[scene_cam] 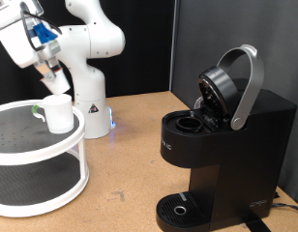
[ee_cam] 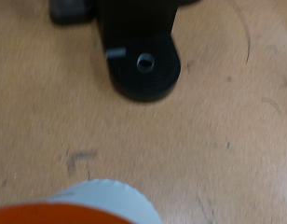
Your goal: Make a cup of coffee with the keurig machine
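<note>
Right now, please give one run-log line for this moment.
claw: at cup rim on white shelf | keurig: lid open | drip tray: no cup

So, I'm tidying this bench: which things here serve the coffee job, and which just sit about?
For the job:
- white cup, on the stand's top tier
- keurig machine, lid raised
- gripper, just above the cup

Just there:
- white two-tier round stand

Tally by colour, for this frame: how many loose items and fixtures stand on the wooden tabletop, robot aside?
White: 2, the plain white cylindrical cup and the white round two-tier shelf it stands on.
Black: 1, the boxy matte black keurig machine, lid raised.
Total: 3.
The gripper hovers just above the cup.
</note>
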